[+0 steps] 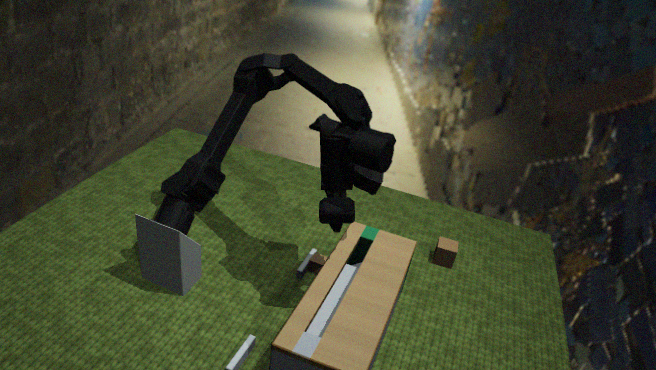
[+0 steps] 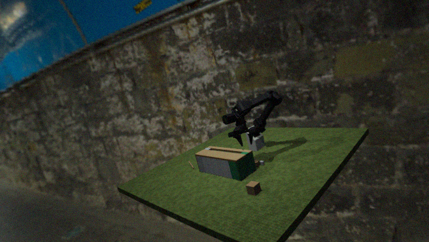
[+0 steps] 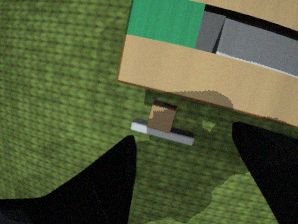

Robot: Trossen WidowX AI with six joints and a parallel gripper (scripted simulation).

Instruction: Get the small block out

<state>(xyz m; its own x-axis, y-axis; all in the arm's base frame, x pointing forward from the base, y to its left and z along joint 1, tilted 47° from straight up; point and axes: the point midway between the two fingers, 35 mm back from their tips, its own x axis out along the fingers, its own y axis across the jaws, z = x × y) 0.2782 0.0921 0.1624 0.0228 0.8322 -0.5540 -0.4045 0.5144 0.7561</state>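
A small brown block (image 1: 317, 260) (image 2: 257, 163) (image 3: 162, 117) lies on the table beside the box (image 1: 385, 280) (image 2: 214, 165) (image 3: 150, 60), on the robot's side near its green end. It touches or nearly touches a short light bar (image 1: 306, 263) (image 2: 261, 162) (image 3: 185, 138). My gripper (image 1: 336, 228) (image 2: 246, 144) (image 3: 183, 136) is open and empty, pointing down above the table beside the box. In the wrist view the block shows ahead of the gap between the fingertips, nearer the left fingertip. The box stands upright; its slotted top shows a grey shelf inside.
Another brown block (image 1: 445, 251) (image 2: 253, 188) stands on the green table on the far side of the box. A second light bar (image 1: 242, 352) lies near the box's other end. A grey angular stand (image 1: 160, 255) (image 2: 256, 143) is at the arm's base.
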